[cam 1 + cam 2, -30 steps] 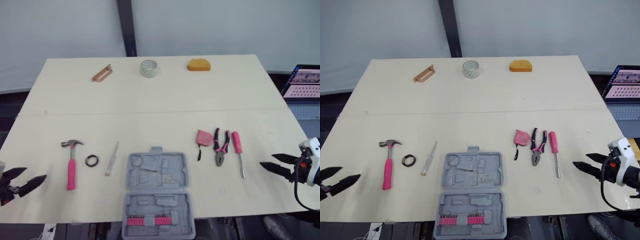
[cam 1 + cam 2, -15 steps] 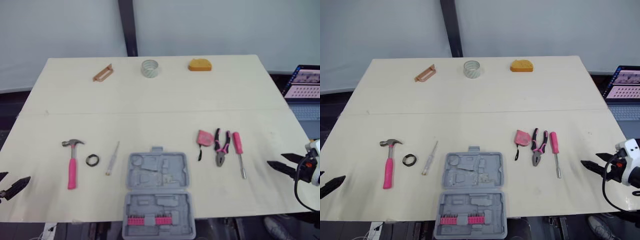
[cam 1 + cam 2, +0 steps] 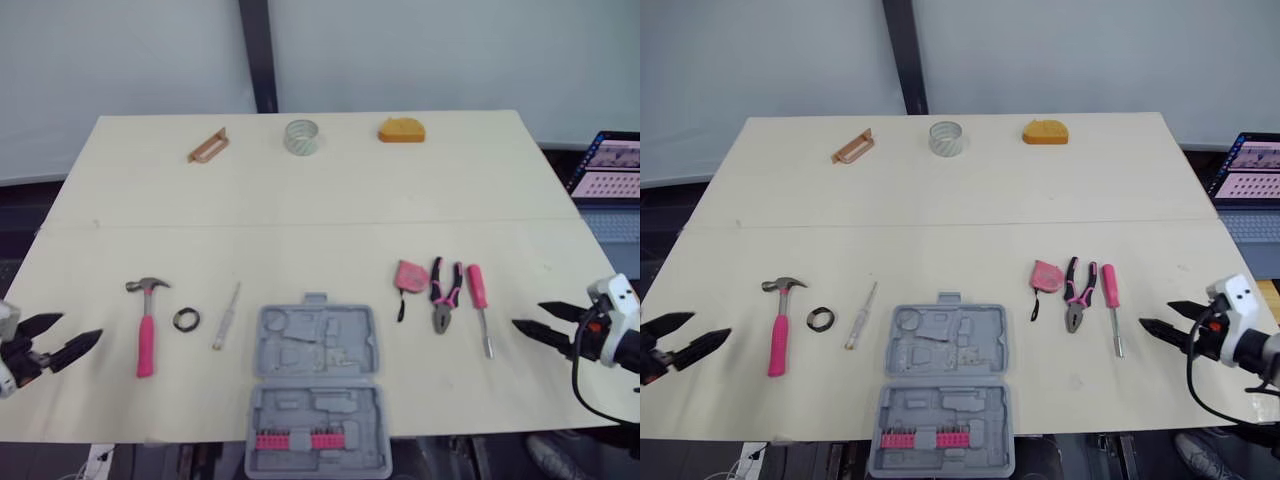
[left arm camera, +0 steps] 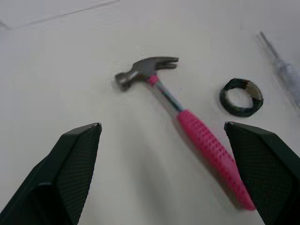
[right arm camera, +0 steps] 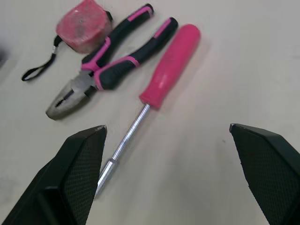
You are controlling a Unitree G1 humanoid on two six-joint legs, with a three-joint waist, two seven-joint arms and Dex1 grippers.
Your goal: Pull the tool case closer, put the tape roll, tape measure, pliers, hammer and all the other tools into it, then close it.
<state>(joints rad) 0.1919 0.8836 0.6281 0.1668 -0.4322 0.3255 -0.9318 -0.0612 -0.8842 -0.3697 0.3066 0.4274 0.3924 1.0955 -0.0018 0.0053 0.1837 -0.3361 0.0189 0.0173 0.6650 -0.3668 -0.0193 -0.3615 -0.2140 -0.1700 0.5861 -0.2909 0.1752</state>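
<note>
Grey plastic tool case [image 3: 316, 390] lies open at the table [image 3: 300, 200] near edge, centre | hammer [image 3: 147, 325], tape roll [image 3: 185, 320] left of it, near my left gripper [image 3: 78, 328], fingers spread, empty | tape measure [image 3: 409, 276], pliers [image 3: 443, 294], screwdriver [image 3: 477, 300] right of it, near my right gripper [image 3: 527, 314], likewise spread, empty

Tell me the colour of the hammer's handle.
Pink grip on the hammer, clearest in the left wrist view.

The case [image 3: 315, 352] was grey with a pink row of bits [image 3: 295, 441]. The hammer [image 3: 146, 343] grip, tape measure [image 3: 409, 275] and screwdriver [image 3: 474, 286] grip were pink; the pliers [image 3: 441, 297] were pink and black.
</note>
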